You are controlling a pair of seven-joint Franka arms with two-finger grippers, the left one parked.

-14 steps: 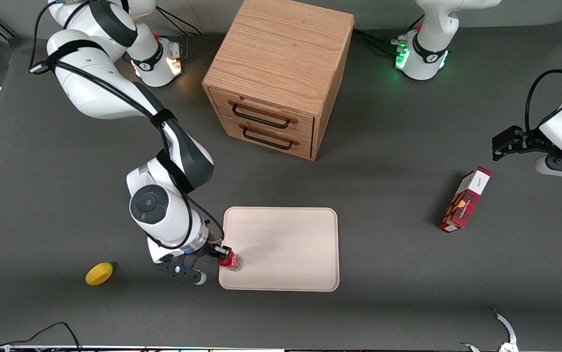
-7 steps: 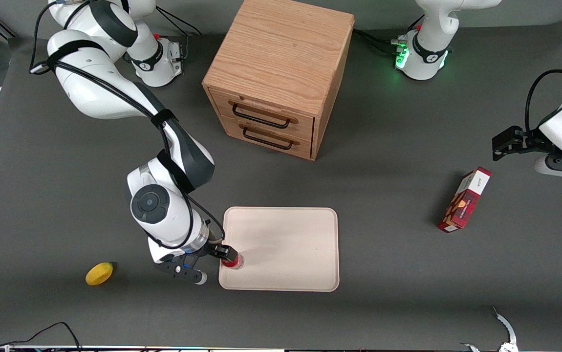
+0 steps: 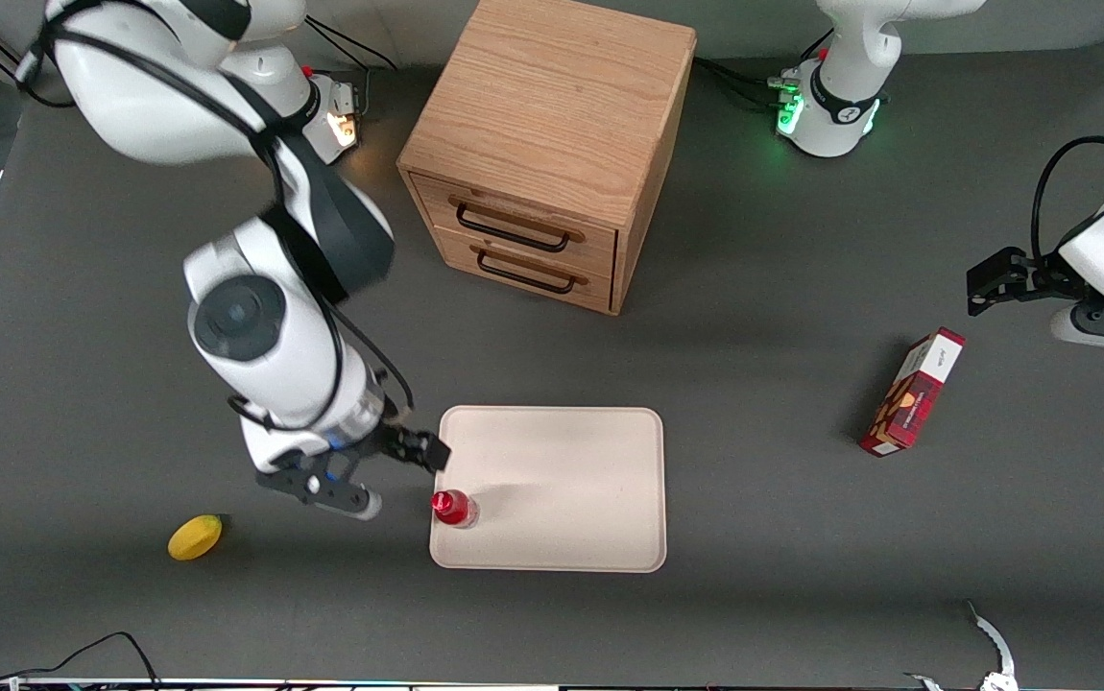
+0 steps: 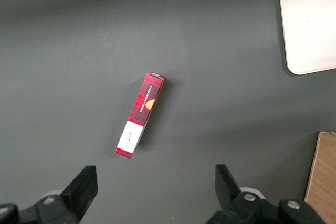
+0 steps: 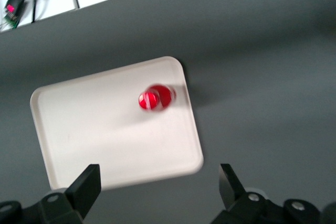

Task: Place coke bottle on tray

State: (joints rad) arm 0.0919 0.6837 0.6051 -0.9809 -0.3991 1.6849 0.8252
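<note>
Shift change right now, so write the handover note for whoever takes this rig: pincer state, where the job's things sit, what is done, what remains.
Pincer: open, empty, raised above the table beside the tray's edge nearest the working arm.
Coke bottle: standing upright on the tray, close to its corner nearest the front camera at the working arm's end, apart from the pincer.
Done: bottle placed and released.
Left: nothing on the bottle; only move the arm clear.
Untouched: yellow fruit, red plaid box, wooden drawer cabinet.

Even overhead light, soft shadows, arm w/ gripper (image 3: pixel 396 459) blurred.
</note>
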